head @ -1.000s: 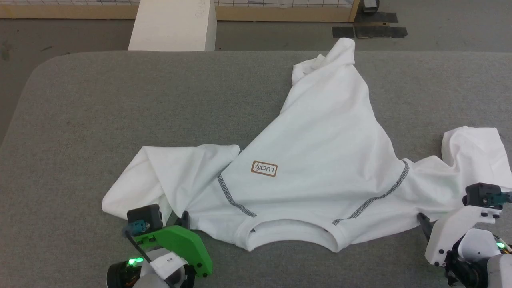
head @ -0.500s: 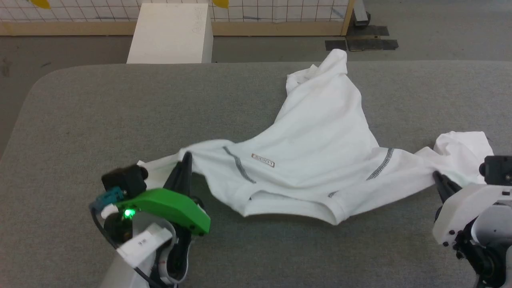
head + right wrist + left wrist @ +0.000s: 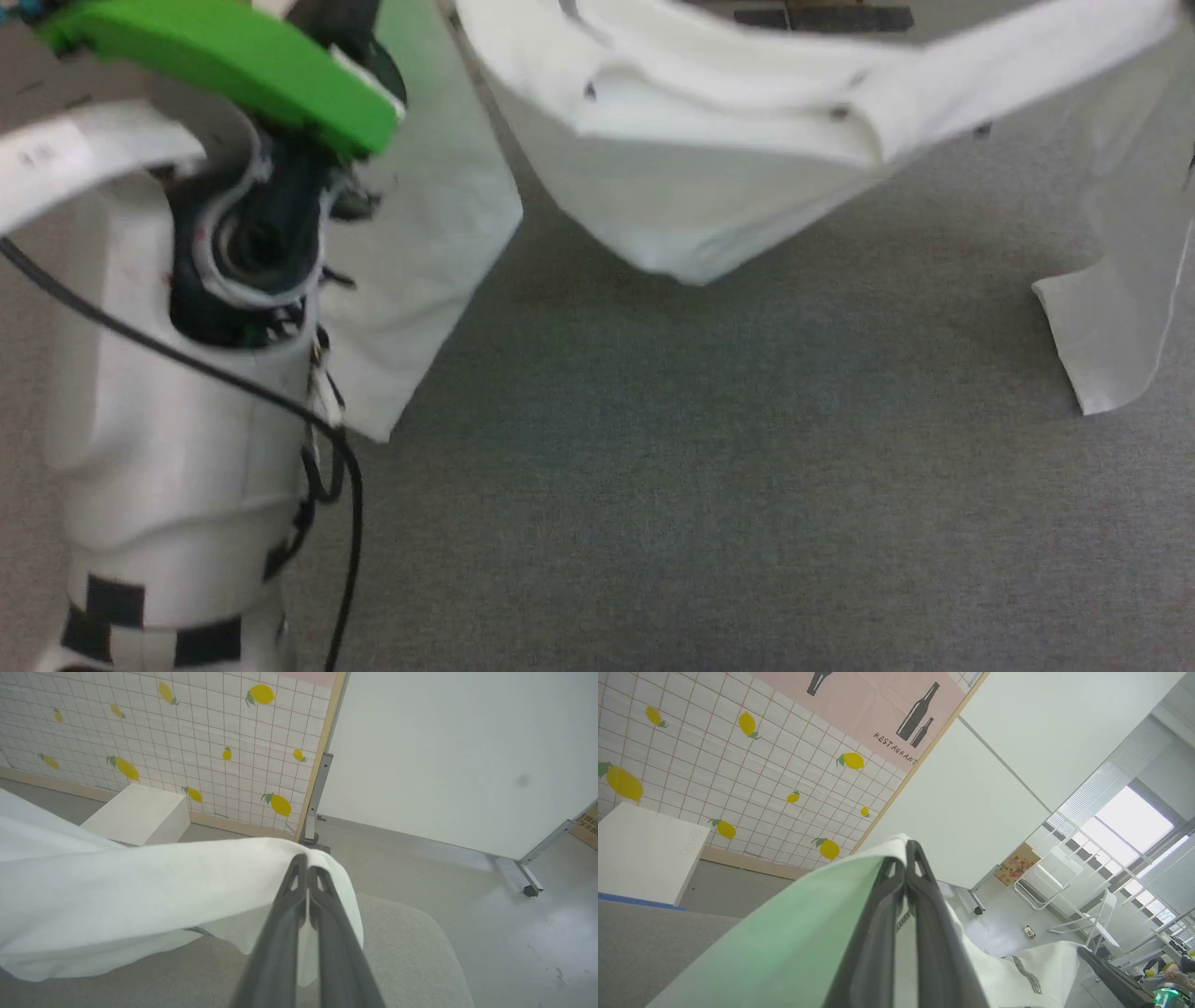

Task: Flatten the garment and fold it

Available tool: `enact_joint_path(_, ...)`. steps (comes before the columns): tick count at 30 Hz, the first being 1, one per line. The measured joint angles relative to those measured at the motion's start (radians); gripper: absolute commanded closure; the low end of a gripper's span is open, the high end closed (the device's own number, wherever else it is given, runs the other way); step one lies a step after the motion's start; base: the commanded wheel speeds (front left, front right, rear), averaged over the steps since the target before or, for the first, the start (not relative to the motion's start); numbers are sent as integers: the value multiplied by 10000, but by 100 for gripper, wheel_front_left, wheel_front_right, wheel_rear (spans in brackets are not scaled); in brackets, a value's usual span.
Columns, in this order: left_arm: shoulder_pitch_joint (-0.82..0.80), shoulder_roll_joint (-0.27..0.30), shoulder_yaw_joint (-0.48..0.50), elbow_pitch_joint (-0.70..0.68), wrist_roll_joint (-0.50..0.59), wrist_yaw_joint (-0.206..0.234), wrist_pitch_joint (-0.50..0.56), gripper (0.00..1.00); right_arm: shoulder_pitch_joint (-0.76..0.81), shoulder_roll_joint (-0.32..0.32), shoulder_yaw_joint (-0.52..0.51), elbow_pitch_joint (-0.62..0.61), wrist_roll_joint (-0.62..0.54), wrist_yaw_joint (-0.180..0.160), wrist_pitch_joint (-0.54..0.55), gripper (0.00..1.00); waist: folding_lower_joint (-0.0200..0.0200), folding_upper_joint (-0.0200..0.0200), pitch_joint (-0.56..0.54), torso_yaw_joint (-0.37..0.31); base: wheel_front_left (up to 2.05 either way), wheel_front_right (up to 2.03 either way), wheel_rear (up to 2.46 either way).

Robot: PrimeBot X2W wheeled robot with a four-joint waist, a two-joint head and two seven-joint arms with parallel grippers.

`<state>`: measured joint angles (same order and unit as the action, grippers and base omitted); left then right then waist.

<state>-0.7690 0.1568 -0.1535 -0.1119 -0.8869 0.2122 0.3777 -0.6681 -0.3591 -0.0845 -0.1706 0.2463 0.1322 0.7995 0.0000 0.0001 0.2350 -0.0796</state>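
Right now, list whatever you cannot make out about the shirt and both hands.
Head view: the shirt is blurred, and its upper part is cut off by the top edge.
Left wrist view: cloth draped over the left hand hides which part it pinches.
Right wrist view: cloth bunched over the right hand hides the same.

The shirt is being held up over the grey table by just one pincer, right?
Not one, both. The left wrist view shows the left pincer shut on the shirt, and the right wrist view shows the right pincer shut on it too. It is held up over the table.
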Motion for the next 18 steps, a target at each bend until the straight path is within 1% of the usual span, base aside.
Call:
enact_joint_path(4,-2302,100,155,1256,510,270,-117,100,-2576,-389,460,1417,-63,0,-351,100,1,0,703,-100,0,0,0)
enact_joint_path(9,-4616,150,219,2606,1158,462,-671,100,-5121,-453,1035,2968,-481,2,-1116,100,1,0,1646,-225,0,0,0)
enact_joint_path(13,-6304,134,499,3423,1352,587,-1450,100,-6857,-343,1216,3935,-991,2,-2151,100,2,0,2405,-348,0,0,0)
enact_joint_path(18,-7744,-73,955,4084,1396,510,-2677,100,-8553,-4,878,5009,-1668,2,-3804,100,2,0,3217,-518,0,0,0)
